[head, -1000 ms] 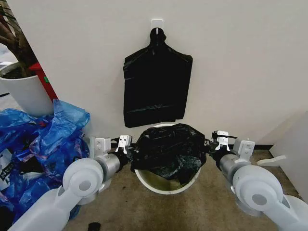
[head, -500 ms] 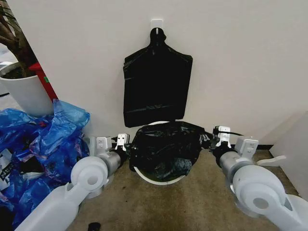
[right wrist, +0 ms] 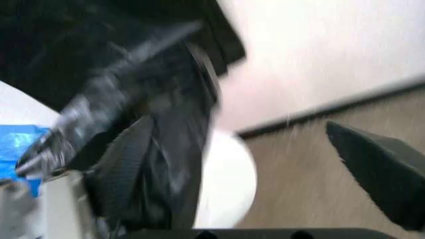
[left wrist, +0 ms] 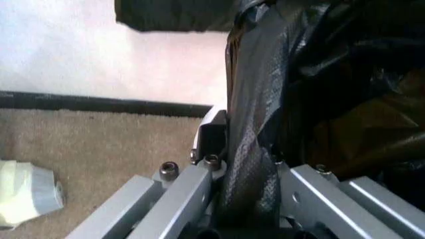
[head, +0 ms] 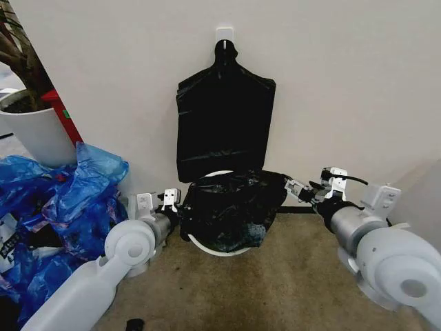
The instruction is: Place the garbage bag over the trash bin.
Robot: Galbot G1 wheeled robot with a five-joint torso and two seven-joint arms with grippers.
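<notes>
The garbage bag (head: 231, 210) is seen at the lower centre of the head view, draped over the trash bin (head: 219, 250), of which only a sliver of cream rim is left showing at the back and along the front bottom edge. The film is spread across the bin's mouth and stops short of its front rim.

The left gripper (head: 173, 205) is held at the bag's left edge, just left of centre; in the left wrist view a twisted band of the black film (left wrist: 249, 149) is seen clamped between its metal fingers (left wrist: 212, 137). The right gripper (head: 301, 191) is held right of centre at the bag's upper right corner, its jaws spread apart in the right wrist view, with film lying against one pad (right wrist: 123, 164) but not pinched.

The covering is judged mostly done: the bag is over the bin, yet it sits bunched and uneven, the left hold is not yet let go, and the rim is not visibly wrapped all round
</notes>
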